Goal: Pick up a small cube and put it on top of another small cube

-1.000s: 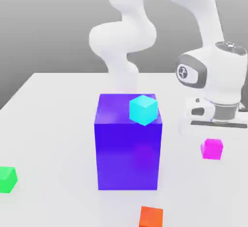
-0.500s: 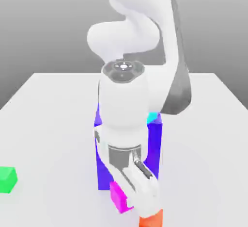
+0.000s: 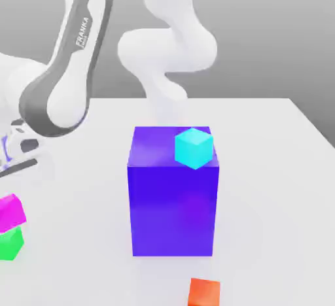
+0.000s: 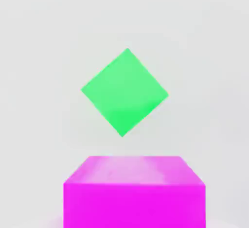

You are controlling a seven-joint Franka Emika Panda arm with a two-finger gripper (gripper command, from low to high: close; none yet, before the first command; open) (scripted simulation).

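Magenta cube (image 3: 12, 211), gripped in my closed tool, hangs just above the green cube (image 3: 10, 243) at the exterior view's left edge of the counter (image 3: 275, 167). Blue-violet block (image 3: 173, 193) stands mid-counter, carrying a cyan cube (image 3: 193, 148); an orange-red cube (image 3: 204, 292) lies nearer the camera.

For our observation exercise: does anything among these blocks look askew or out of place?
Yes. The pink cube hangs tilted just above the green cube at the exterior view's left, and from the hand view their edges are not lined up. The cyan cube sits at a corner of the big blue block.
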